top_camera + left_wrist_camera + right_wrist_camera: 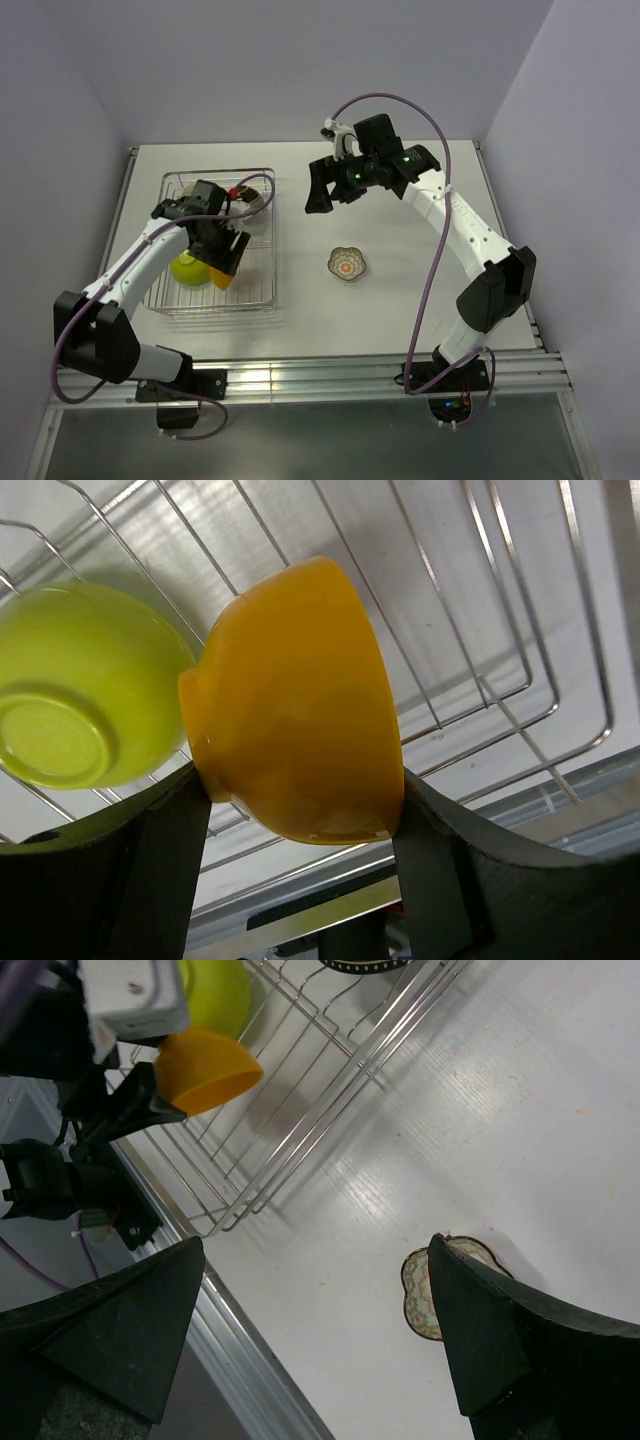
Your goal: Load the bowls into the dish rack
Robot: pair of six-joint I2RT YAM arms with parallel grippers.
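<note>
Here, the left fingers (pixel 150 880) grip the orange bowl (pixel 300 700) over the dish rack (pixel 215 172), just beside the lime-green bowl (pixel 80 690) lying inside it (other bowls (pixel 255 205) behind the arm are hard to make out), while the right fingers (pixel 120 1330), spread wide and empty above the table (pixel 420 290), partly hide the scalloped bowl (pixel 418 1300).
</note>
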